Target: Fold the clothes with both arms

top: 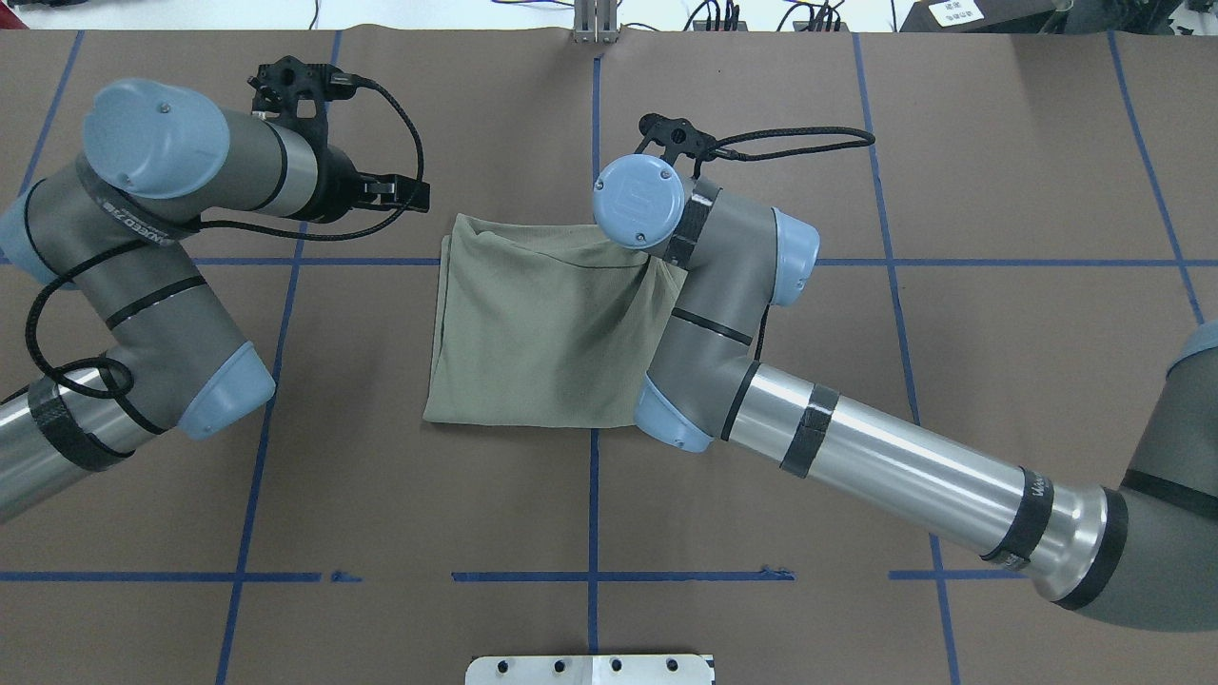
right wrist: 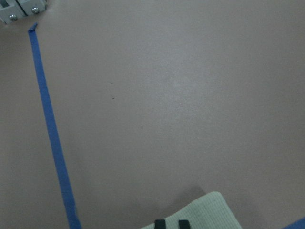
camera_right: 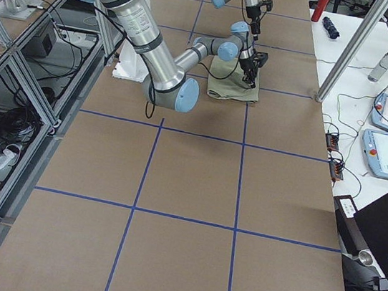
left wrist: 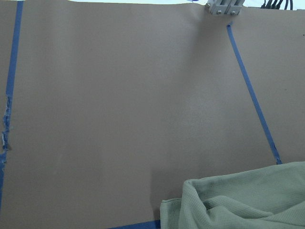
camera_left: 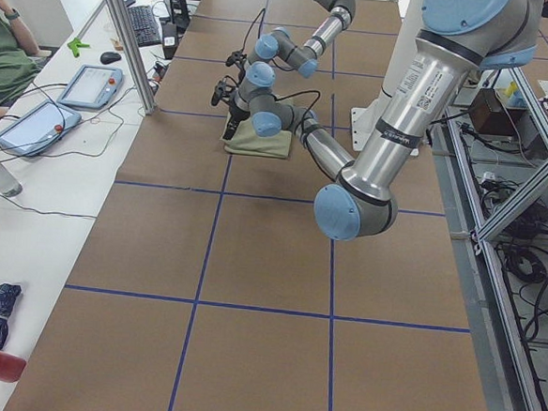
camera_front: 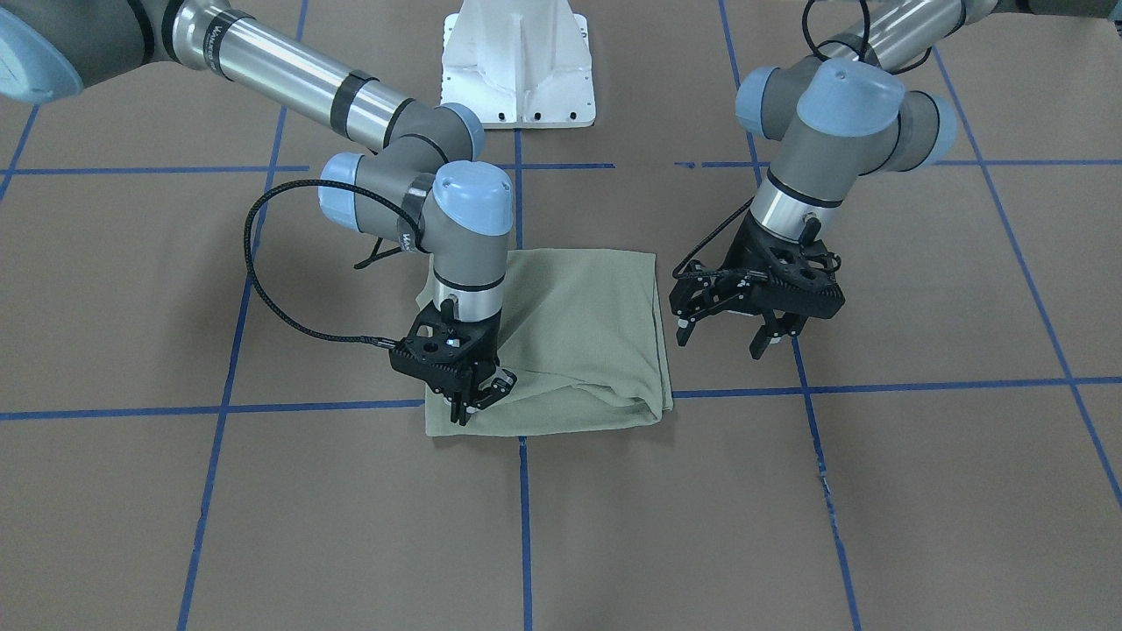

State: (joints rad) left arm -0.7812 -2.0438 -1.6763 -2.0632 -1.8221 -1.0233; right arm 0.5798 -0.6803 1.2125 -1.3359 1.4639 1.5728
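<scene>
The sage-green shirt point(camera_front: 578, 324) point(top: 542, 323) lies folded into a rough rectangle on the brown table, small in the side views point(camera_left: 260, 141) point(camera_right: 235, 82). My right gripper point(camera_front: 473, 405) points down at the corner farthest from the robot's base, on the robot's right side. Its fingertips point(right wrist: 160, 223) stand close together on the cloth point(right wrist: 205, 214), shut on the shirt. Creases run toward that wrist in the overhead view. My left gripper point(camera_front: 723, 337) point(top: 414, 193) hovers open and empty just off the shirt's opposite edge. Its wrist camera catches a rumpled corner of the shirt point(left wrist: 238, 200).
The white pedestal base point(camera_front: 517, 61) point(top: 590, 669) stands at the robot's side of the table. Blue tape lines point(camera_front: 526, 526) grid the brown surface. Beyond the table's far edge a side desk holds tablets point(camera_left: 85, 84), and a seated person point(camera_left: 3, 50) is beside it.
</scene>
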